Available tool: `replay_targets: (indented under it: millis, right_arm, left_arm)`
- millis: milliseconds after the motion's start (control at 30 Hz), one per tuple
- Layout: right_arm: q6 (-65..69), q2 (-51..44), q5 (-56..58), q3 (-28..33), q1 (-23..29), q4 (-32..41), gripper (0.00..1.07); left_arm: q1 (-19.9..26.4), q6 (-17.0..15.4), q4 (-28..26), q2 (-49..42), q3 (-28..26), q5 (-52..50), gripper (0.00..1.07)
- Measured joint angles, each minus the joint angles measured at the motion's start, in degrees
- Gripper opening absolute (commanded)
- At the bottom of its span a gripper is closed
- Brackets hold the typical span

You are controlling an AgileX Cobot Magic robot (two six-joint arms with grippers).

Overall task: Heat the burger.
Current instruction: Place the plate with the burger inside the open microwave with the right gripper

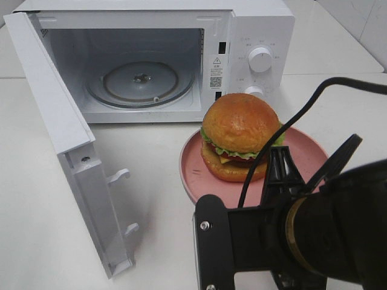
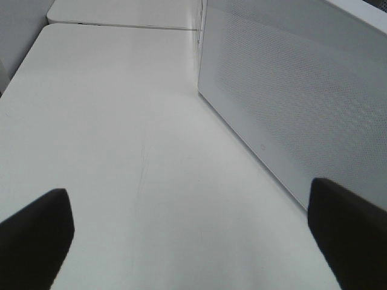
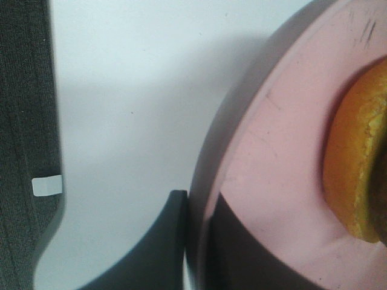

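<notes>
The burger [image 1: 239,135] stands upright on a round pink plate [image 1: 193,164], held up above the white table in front of the microwave's control panel. From the near right, my right gripper [image 1: 279,175] reaches onto the plate's near rim. The right wrist view shows that gripper [image 3: 199,204] shut on the plate [image 3: 284,151], one finger [image 3: 160,248] under the rim and the other on top, with the burger's bottom bun [image 3: 357,175] just beyond. My left gripper [image 2: 193,241] is open with nothing between its fingers, well above the table beside the microwave's side wall [image 2: 290,96].
The white microwave [image 1: 257,36] stands at the back. Its door [image 1: 57,115] is swung wide open to the left, and a glass turntable [image 1: 140,81] lies in the cavity. My right arm [image 1: 314,241] fills the near right corner.
</notes>
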Motion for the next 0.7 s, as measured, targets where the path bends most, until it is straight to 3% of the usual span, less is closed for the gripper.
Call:
replay_targets:
  millis: [333, 700]
  right_arm:
    - [-14.73, 0.0, -8.65, 0.52, -10.71, 0.0, 0.01]
    - [-33.0, 0.06, -15.99, 0.52, -18.16, -0.11, 0.02]
  left_arm:
    - [0.0, 0.0, 0.0, 0.0, 0.0, 0.0, 1.03]
    - [0.0, 0.0, 0.0, 0.0, 0.0, 0.0, 1.03]
